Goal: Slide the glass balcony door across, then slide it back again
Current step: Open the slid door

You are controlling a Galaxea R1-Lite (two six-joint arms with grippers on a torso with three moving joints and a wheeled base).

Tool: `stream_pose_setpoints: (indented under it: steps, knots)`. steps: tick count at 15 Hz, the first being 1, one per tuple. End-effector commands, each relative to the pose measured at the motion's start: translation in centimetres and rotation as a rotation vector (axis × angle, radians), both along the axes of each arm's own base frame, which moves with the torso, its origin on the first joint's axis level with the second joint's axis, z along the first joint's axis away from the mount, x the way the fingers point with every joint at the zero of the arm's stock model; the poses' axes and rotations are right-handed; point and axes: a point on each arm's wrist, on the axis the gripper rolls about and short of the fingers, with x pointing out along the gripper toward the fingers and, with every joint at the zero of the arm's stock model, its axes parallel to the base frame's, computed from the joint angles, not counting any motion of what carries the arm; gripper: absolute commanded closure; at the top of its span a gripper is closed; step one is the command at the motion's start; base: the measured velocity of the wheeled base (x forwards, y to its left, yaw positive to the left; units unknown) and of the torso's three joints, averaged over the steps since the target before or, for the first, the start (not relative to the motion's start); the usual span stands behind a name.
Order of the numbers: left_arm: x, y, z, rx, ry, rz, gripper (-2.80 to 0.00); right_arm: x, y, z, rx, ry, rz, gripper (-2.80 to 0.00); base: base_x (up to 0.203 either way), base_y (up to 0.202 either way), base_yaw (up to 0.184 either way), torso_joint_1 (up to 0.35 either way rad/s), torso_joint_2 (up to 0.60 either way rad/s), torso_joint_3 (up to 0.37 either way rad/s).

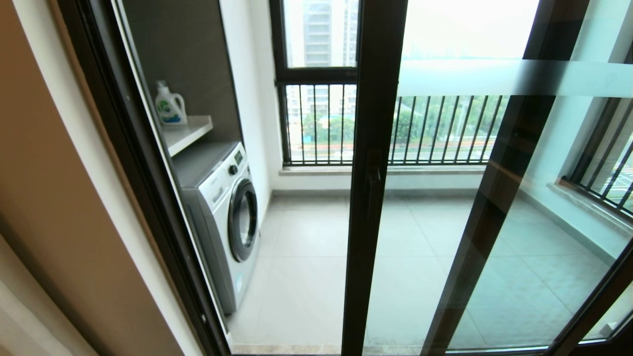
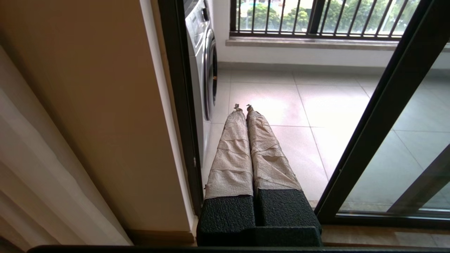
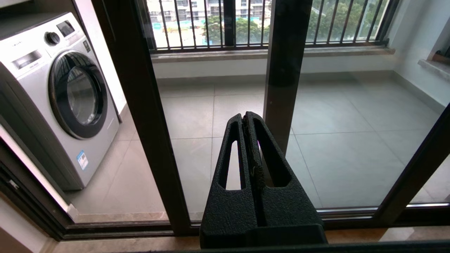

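The glass balcony door point(image 1: 445, 222) stands partly slid across, its dark upright edge point(image 1: 368, 237) near mid-view with a small dark handle point(image 1: 373, 185). A frosted band point(image 1: 494, 77) crosses the glass. Left of that edge the doorway is open to the balcony. Neither gripper shows in the head view. My left gripper point(image 2: 243, 107), with tape-wrapped fingers, is shut and empty. It points low into the open gap, and the door's edge point(image 2: 372, 116) is beside it. My right gripper point(image 3: 245, 117) is shut and empty, facing the glass just beside the door's edge point(image 3: 140, 105).
A washing machine point(image 1: 222, 212) stands at the left of the balcony under a shelf with a detergent bottle point(image 1: 169, 105). A window with black railing bars point(image 1: 316, 123) closes the far side. A second dark-framed panel point(image 1: 494, 198) lies behind the glass. A beige wall point(image 1: 49, 198) borders the doorway.
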Motion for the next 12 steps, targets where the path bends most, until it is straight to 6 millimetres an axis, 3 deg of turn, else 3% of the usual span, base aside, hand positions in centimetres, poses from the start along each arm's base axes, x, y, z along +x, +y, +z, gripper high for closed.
stream_pose_setpoints:
  steps: [1,9,12]
  knots:
    - [0.0,0.0,0.0,-0.001,0.002,0.001,0.0,0.1,0.0,-0.4,-0.047,0.016,0.001,0.0,0.0,0.0,0.0,0.0,0.0,0.0]
    - [0.0,0.0,0.0,-0.001,0.002,0.001,0.0,0.1,0.0,-0.3,-0.016,0.012,0.0,0.0,0.0,0.0,0.0,0.0,0.0,0.0]
    - [0.0,0.0,0.0,-0.001,0.002,0.001,0.0,-0.2,0.0,0.7,-0.053,-0.023,0.0,0.0,0.0,0.0,0.0,0.0,0.0,0.0]
